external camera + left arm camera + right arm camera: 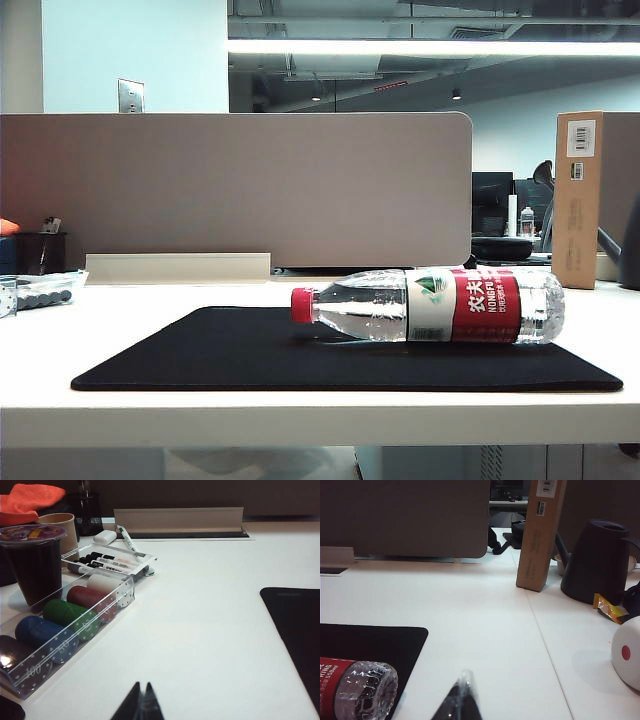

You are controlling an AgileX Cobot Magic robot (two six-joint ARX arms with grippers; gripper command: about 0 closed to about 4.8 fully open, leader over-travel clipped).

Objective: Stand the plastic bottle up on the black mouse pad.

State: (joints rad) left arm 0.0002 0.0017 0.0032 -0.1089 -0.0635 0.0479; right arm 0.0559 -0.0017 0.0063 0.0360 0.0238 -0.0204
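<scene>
At the far left of the table (200, 630), a clear tray of poker chips (65, 630) and a box of markers (107, 562) are kept well off the working area, beside a dark cup (35, 562), so nothing there stands in the way. The left hand (141, 705) is seen low over bare table between that tray and the black mouse pad (295, 635); its fingertips are pressed together and nothing is held, which fits an arm parked and waiting.

Toward the middle, the black mouse pad (230, 350) is laid flat near the front edge, giving a broad landing place. The plastic bottle (430, 305) lies on its side upon the pad's right half, red cap pointing left and base to the right, so it is not yet stood up.

Further right, the right hand (461, 700) is held shut and empty just beside the bottle's base (365, 690), probably the nearer one for the lift. A cardboard box (540, 535) and a dark jug (595, 560) stand well behind.
</scene>
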